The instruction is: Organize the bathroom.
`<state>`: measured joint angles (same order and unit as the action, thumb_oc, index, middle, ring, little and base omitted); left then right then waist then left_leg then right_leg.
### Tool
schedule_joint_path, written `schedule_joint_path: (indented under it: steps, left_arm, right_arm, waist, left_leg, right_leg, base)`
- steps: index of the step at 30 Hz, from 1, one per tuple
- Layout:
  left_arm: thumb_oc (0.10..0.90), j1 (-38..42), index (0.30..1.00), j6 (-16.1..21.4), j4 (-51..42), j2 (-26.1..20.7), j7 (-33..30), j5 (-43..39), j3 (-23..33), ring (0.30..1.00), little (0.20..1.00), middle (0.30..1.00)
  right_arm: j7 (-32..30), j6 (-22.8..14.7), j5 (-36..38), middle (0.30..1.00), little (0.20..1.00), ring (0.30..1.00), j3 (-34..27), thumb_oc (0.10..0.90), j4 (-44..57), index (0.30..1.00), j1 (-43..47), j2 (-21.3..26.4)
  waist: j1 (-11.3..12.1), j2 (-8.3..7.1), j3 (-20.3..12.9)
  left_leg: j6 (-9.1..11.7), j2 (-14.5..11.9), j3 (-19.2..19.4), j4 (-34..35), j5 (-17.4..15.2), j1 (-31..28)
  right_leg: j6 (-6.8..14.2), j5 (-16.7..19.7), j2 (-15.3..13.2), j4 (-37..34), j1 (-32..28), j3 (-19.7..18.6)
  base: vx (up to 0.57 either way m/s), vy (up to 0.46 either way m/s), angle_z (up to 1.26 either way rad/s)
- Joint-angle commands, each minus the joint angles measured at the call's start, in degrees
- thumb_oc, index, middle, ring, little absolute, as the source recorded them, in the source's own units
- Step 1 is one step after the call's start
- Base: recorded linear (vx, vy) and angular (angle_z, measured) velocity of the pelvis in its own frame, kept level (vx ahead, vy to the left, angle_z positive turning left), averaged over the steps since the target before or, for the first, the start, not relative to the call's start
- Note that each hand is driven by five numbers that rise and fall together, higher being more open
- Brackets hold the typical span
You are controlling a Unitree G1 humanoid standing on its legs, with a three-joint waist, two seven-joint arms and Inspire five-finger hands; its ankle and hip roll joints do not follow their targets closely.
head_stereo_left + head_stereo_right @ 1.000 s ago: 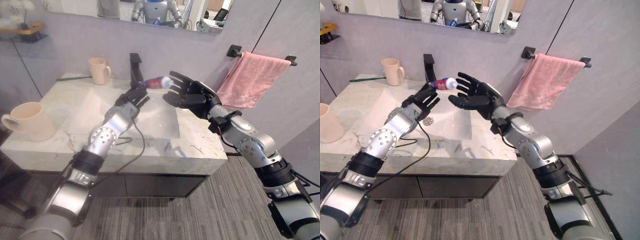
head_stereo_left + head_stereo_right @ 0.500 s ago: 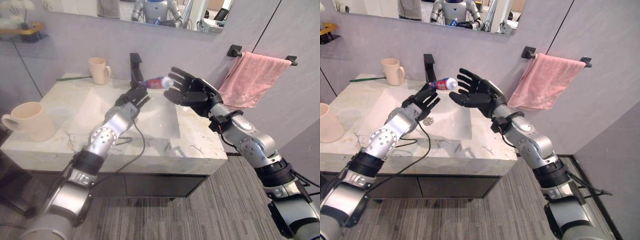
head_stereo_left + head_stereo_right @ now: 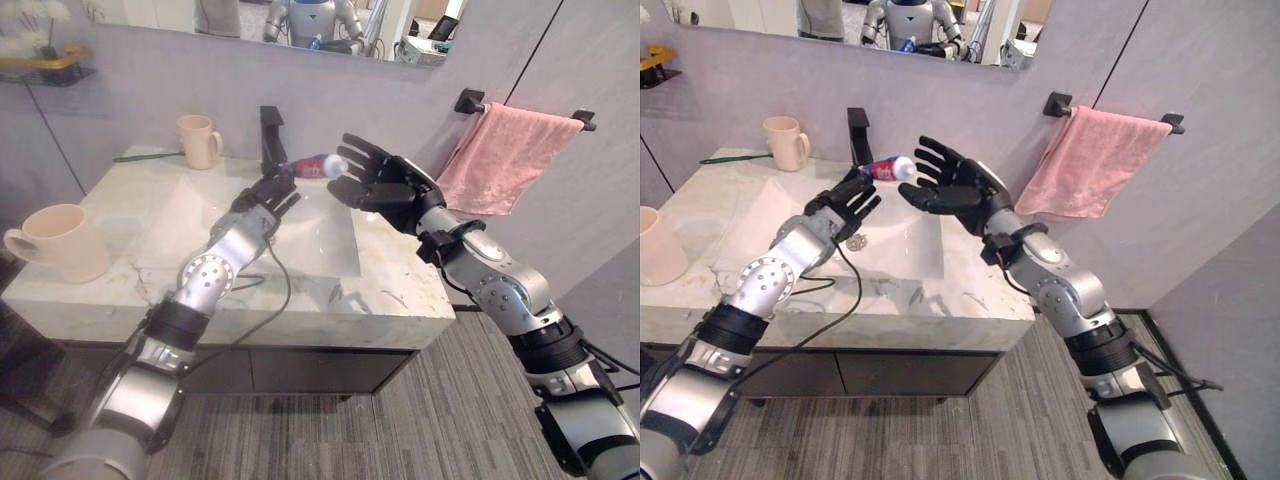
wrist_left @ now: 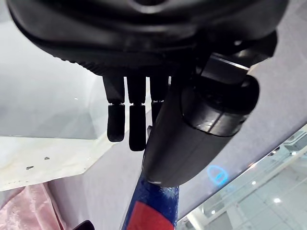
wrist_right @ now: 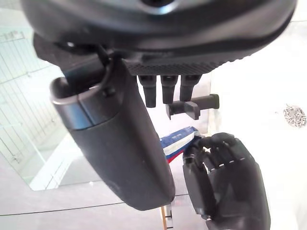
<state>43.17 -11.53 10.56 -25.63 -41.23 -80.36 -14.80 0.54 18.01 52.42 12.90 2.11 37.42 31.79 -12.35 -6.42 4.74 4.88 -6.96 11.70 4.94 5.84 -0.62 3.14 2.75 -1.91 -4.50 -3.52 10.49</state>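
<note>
Since a second ago the right hand [image 3: 385, 183] has stayed close to the blue-and-red toothpaste tube with a white cap [image 3: 315, 164], and its spread, straight fingers still sit just beside the cap end; I cannot tell whether they touch it. The left hand [image 3: 265, 196] has kept its place over the basin, fingers and thumb curled round the tube's other end, holding it up in the air, roughly level, above the sunken white basin [image 3: 300, 235] and just in front of the black upright tap [image 3: 270, 135]. Nothing on the table has shifted.

Counting what is here: one toothpaste tube, held in the left hand. Two cream ceramic mugs, one [image 3: 198, 140] at the back of the pale marble table [image 3: 400, 300] near the wall, the other, larger-looking one [image 3: 58, 242] at the table's near left corner. One thin green toothbrush [image 3: 148, 155] lies flat beside the back mug. One pink towel [image 3: 500, 160] hangs over one black wall rail [image 3: 520, 110] to the right of the table. One mirror [image 3: 300, 25] runs along the wall above, and one small shelf with white flowers [image 3: 40, 60] sits on the wall at far left.
</note>
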Motion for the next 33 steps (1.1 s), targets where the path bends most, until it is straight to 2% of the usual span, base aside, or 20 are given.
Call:
schedule_joint_path:
  steps: [1,8,9,10,11,14,16,17,32,33]
  left_arm:
    - [0.4,8.8,0.3,2.7,-2.9,0.5,3.9,0.8,0.8,0.3,0.3,0.3]
    - [0.4,8.8,0.3,2.6,-2.9,1.0,3.9,1.1,0.6,0.3,0.3,0.3]
    - [0.4,8.9,0.3,2.7,-2.8,0.9,3.8,0.9,0.5,0.3,0.3,0.3]
    - [0.4,9.0,0.3,2.6,-2.7,0.8,3.8,0.7,0.5,0.3,0.3,0.3]
    - [0.4,9.1,0.3,2.7,-2.7,0.8,3.8,0.7,0.5,0.3,0.3,0.3]
    - [0.4,9.1,0.3,2.6,-2.6,1.1,3.8,0.5,0.5,0.3,0.3,0.3]
    - [0.4,9.1,0.3,2.6,-2.6,1.1,3.8,0.5,0.5,0.3,0.3,0.3]
    - [0.4,9.0,0.3,2.6,-2.6,1.1,3.9,0.5,0.4,0.3,0.3,0.3]
    - [0.4,8.6,0.3,1.8,-2.9,1.1,3.8,0.8,0.7,0.3,0.3,0.3]
    - [0.698,8.6,0.747,0.9,-2.5,1.1,3.9,2.0,0.8,0.747,0.747,0.747]
  right_arm:
    - [-0.3,-8.8,2.7,0.9,0.9,0.9,-3.4,0.8,4.2,0.9,9.9,-0.4]
    - [-0.3,-9.2,2.7,0.9,0.9,0.9,-3.4,0.8,4.3,0.9,10.1,-1.2]
    - [-0.3,-9.2,2.8,0.818,0.818,0.818,-3.3,0.745,4.2,0.818,10.2,-1.2]
    - [-0.4,-9.3,3.0,0.665,0.665,0.665,-3.2,0.643,4.3,0.665,10.3,-1.0]
    - [-0.4,-9.3,3.1,0.575,0.575,0.575,-3.2,0.584,4.2,0.575,10.4,-1.1]
    - [-0.5,-9.1,3.3,0.415,0.415,0.415,-3.2,0.477,4.2,0.415,10.5,-1.5]
    - [-0.5,-9.1,3.4,0.375,0.375,0.375,-3.2,0.45,4.3,0.375,10.5,-1.6]
    - [-0.6,-9.0,3.5,0.3,0.3,0.3,-3.2,0.4,4.4,0.3,10.5,-1.6]
    - [-0.9,-8.9,3.7,0.3,0.3,0.3,-3.6,0.4,4.7,0.3,10.1,-1.7]
    - [-0.9,-8.8,3.7,0.3,0.3,0.3,-3.7,0.4,4.6,0.3,10.2,-1.7]
  waist:
    - [1.6,1.98,-6.6]
    - [1.6,1.96,-6.6]
    - [1.6,1.97,-6.6]
    - [1.6,1.96,-6.6]
    - [1.6,1.96,-6.7]
    - [1.7,1.97,-6.8]
    - [1.6,1.99,-6.8]
    - [1.7,1.98,-6.8]
    - [1.6,1.99,-6.8]
    - [1.6,2.0,-6.8]
  left_leg:
    - [1.5,-5.1,4.8,-0.3,-1.2,-1.3]
    - [1.5,-5.1,4.8,-0.4,-1.2,-1.3]
    - [1.5,-5.1,4.8,-0.4,-1.2,-1.3]
    - [1.5,-5.1,4.8,-0.3,-1.3,-1.3]
    - [1.5,-5.1,4.8,-0.3,-1.3,-1.3]
    - [1.5,-5.1,4.8,-0.3,-1.2,-1.3]
    - [1.5,-5.1,4.8,-0.3,-1.2,-1.3]
    - [1.5,-5.1,4.8,-0.3,-1.2,-1.3]
    - [1.5,-5.0,4.7,-0.3,-1.2,-1.3]
    - [1.5,-5.1,4.7,-0.3,-1.3,-1.3]
  right_leg:
    - [5.5,-5.0,-0.9,5.1,0.4,2.1]
    - [5.5,-5.1,-0.9,5.1,0.3,2.1]
    - [5.5,-5.0,-0.9,5.1,0.3,2.1]
    - [5.6,-5.0,-0.9,5.1,0.3,2.1]
    - [5.6,-5.0,-0.9,5.0,0.3,2.1]
    - [5.6,-4.9,-0.9,4.9,0.3,2.0]
    - [5.6,-4.9,-0.9,4.9,0.3,2.0]
    - [5.6,-4.9,-0.9,5.0,0.3,2.0]
    - [5.6,-4.9,-1.0,5.0,0.4,1.8]
    - [5.6,-5.0,-1.0,5.1,0.5,1.8]
  base:
    - [0.0,0.0,0.0]
    - [0.0,0.0,0.0]
    - [0.0,0.0,0.0]
    - [0.0,0.0,0.0]
    - [0.0,0.0,0.0]
    - [0.0,0.0,0.0]
    - [0.0,0.0,0.0]
    - [0.0,0.0,0.0]
    - [0.0,0.0,0.0]
    - [0.0,0.0,0.0]
